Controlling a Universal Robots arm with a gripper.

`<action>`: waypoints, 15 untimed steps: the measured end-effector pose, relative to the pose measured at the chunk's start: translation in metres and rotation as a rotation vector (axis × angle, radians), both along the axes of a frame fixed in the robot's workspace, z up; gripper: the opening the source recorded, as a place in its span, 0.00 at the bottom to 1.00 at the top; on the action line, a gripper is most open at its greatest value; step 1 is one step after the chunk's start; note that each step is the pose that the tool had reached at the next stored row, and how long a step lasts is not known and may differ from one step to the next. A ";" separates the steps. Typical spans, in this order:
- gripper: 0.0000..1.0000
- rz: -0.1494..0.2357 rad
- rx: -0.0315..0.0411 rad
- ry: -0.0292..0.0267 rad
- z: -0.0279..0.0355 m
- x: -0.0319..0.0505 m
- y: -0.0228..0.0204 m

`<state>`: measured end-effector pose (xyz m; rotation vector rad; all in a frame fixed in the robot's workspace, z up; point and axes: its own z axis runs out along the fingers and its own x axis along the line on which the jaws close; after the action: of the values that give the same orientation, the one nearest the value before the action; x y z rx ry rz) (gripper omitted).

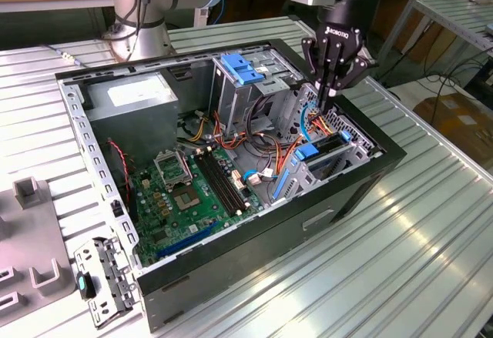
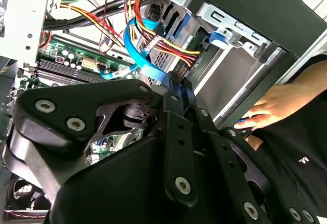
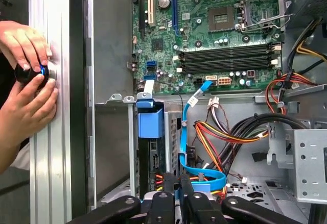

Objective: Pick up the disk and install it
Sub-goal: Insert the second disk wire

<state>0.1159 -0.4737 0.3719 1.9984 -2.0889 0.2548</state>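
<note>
The disk (image 1: 330, 147) stands on edge in the drive bay at the exterior view's right side of the open computer case (image 1: 362, 180). It is a dark slab with a blue plastic rail (image 1: 307, 152) on its end. In the first wrist view the blue rail (image 3: 149, 123) caps the disk's dark edge (image 3: 153, 160). My gripper (image 1: 326, 104) hangs just above the bay among the cables, with its black fingers (image 3: 164, 203) nearly shut on something thin, most likely a cable. The second wrist view has the nearly shut fingertips (image 2: 176, 87) beside a light-blue ribbon cable (image 2: 134, 55).
A person's hands (image 3: 25, 86) hold a small black-and-blue knob on the table beside the case. Orange, yellow and black cables (image 1: 289, 134) crowd the bay. Also here are the motherboard (image 1: 192, 192), a grey power supply (image 1: 135, 95), a blue-latched drive cage (image 1: 243, 67) and a loose bracket (image 1: 104, 280).
</note>
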 end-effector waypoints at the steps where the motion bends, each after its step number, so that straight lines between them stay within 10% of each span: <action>1: 0.16 0.003 0.0032 -0.0028 0.0000 -0.0007 -0.0032; 6: 0.16 0.019 0.0113 -0.0284 -0.0012 -0.0056 -0.0103; 15: 0.16 0.029 0.0261 -0.0464 -0.0031 -0.0126 -0.0125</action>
<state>0.1033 -0.4861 0.3688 2.0580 -2.1028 0.2832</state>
